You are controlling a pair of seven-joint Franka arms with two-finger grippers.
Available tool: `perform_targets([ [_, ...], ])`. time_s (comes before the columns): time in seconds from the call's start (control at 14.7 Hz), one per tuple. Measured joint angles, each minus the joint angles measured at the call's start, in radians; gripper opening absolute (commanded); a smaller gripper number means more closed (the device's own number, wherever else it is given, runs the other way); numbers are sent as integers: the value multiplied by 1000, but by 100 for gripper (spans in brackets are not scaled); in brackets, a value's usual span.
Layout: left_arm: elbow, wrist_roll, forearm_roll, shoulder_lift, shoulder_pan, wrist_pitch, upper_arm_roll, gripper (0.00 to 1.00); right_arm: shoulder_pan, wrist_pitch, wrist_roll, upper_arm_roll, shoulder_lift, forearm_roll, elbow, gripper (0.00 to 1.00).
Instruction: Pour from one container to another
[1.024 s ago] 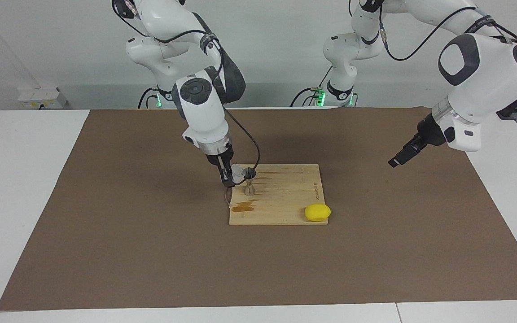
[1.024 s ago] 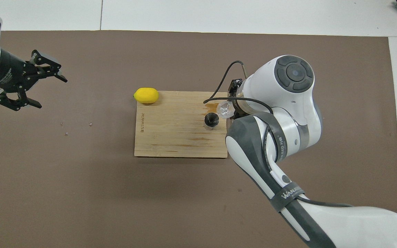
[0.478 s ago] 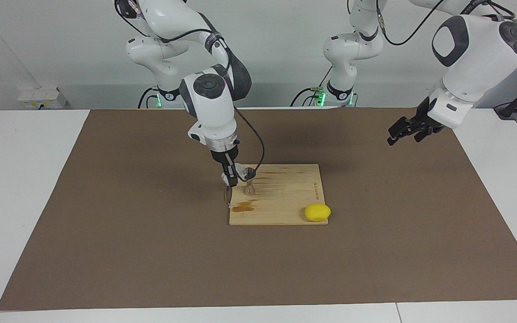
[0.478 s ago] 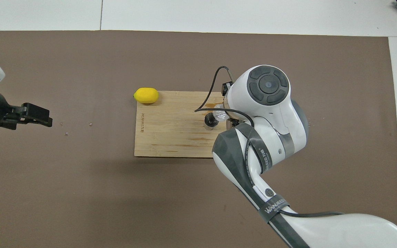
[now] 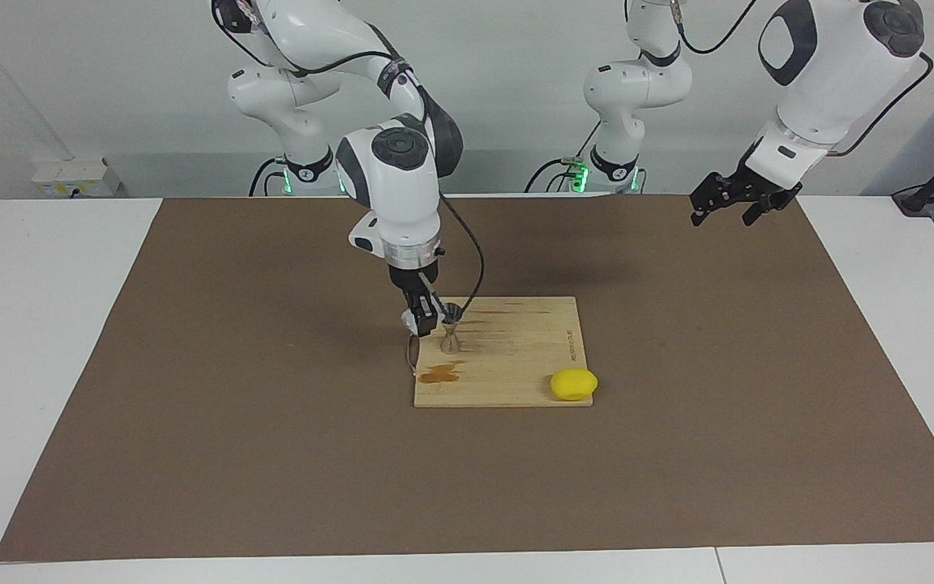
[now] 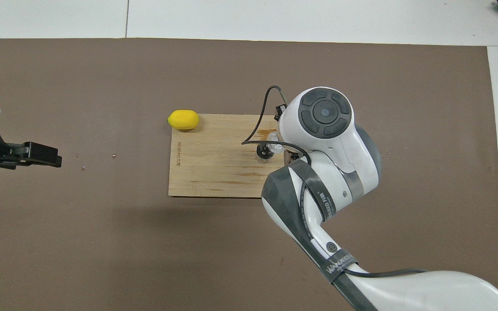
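The right gripper [image 5: 428, 323] hangs low over the wooden board [image 5: 516, 369], at the board's end toward the right arm, its fingers closed on the small clear glass cup [image 6: 275, 141]. The cup is mostly hidden by the wrist in the overhead view, and whether it is tilted cannot be told. Just beside it, at about 8 o'clock from the cup in the overhead view, the metal jigger [image 5: 451, 332] stands upright on the board. In the facing view a brown wet patch [image 5: 439, 375] lies on the board at 6 o'clock from the jigger, and a yellow lemon [image 5: 573, 384] rests on the board's corner at about 4 o'clock. The left gripper [image 5: 730, 201] waits raised, fingers spread open and holding nothing, over the brown mat [image 5: 232, 422] on the desk [image 5: 37, 324] toward the left arm's end.
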Motion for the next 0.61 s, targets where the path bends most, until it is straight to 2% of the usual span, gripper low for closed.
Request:
perform_targets([
  [0.2, 0, 16, 0, 0, -3, 11, 13, 100, 0, -1, 0, 0, 0, -14, 0, 18],
  [0.41, 6, 25, 2, 4, -88, 9, 106, 100, 0, -1, 0, 0, 0, -18, 0, 18],
  [0.61, 10, 28, 10, 8, -108, 8, 130, 100, 0, -1, 0, 0, 0, -18, 0, 18],
])
